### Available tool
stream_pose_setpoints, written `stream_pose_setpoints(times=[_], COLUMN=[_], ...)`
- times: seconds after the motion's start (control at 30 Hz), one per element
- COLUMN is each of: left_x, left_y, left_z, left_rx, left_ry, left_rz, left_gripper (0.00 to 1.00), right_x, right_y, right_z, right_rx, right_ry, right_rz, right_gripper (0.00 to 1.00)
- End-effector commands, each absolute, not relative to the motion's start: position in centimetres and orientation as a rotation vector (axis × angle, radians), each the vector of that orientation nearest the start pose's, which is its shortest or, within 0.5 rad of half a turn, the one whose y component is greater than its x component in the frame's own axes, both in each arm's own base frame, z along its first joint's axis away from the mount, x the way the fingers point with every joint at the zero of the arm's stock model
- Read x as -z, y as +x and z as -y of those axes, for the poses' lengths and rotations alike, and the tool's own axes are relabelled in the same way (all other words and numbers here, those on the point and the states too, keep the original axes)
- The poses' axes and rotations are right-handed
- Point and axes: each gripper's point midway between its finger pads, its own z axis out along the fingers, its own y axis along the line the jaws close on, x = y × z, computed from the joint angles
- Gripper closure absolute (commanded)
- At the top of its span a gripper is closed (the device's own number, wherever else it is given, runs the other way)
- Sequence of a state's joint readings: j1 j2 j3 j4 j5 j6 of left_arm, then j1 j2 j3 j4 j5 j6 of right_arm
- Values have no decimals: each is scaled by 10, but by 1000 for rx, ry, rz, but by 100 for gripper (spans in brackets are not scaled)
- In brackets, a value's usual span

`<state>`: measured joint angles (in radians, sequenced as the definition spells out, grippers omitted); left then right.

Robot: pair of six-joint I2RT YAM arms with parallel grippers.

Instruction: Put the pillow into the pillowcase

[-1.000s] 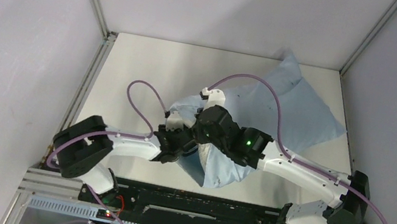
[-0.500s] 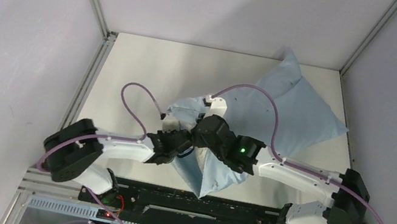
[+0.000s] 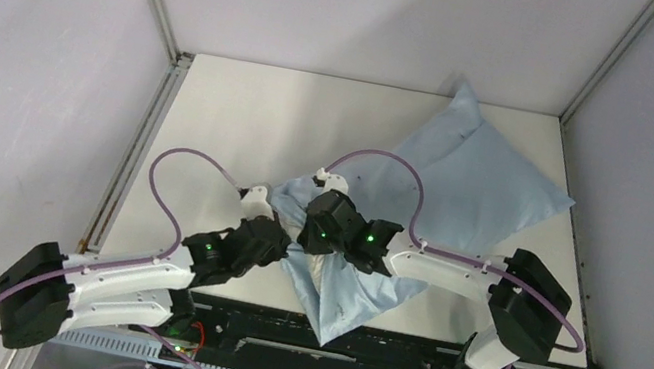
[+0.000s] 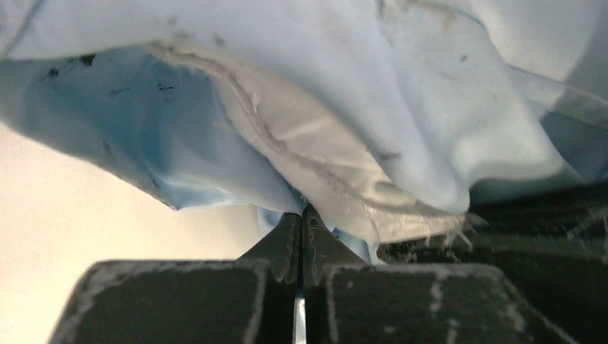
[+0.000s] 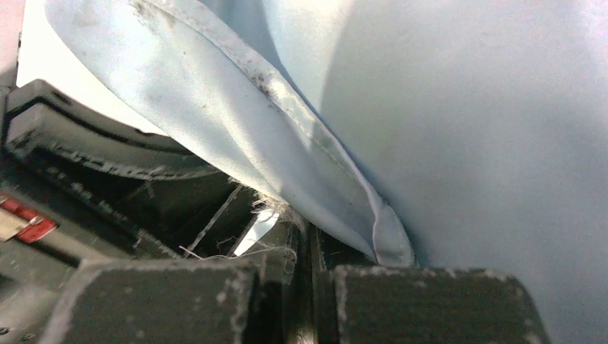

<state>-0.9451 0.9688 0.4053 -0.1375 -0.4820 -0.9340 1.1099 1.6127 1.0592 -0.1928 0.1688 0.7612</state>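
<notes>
The light blue pillowcase (image 3: 477, 175) lies from the far right corner down to the near middle of the table, plump at its far end. In the left wrist view a strip of white pillow (image 4: 323, 154) shows between its blue layers (image 4: 444, 93). My left gripper (image 3: 284, 241) is shut, pinching blue cloth at its tips (image 4: 304, 209) on the left side of the case's near end. Just to its right, my right gripper (image 3: 317, 249) is shut on the stitched hem (image 5: 308, 229) of the pillowcase (image 5: 466, 107). The rest of the pillow is hidden inside.
The white table (image 3: 231, 127) is bare to the left and far left of the cloth. Purple cables (image 3: 174, 163) loop above both arms. A black rail (image 3: 325, 347) runs along the near edge, and grey walls enclose the other three sides.
The left gripper has shut on the pillowcase and has risen a little. The right arm has come down, and the case's near end now hangs nearer the front edge.
</notes>
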Motion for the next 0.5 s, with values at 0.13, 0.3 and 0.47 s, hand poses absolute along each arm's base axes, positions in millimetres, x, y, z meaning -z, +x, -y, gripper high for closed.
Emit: stream_pose_setpoints(times=[0.13,0.3,0.47], left_x=[-69,-92,-113], left_y=[191,189,186], left_z=[196,204,203], left_rx=[642,728,787], left_ry=[-244,-217,-228], left_rz=[-2195,-2149,-2112], left_gripper=[100,100,99], right_x=[-102,-94,-87], right_y=[205,206,205], right_z=[-391,-390,-389], right_rx=[-768,-756,-743], right_ry=[-288,-289,-286], right_rz=[-2422,-2445,-2462], right_gripper=[100,100,100])
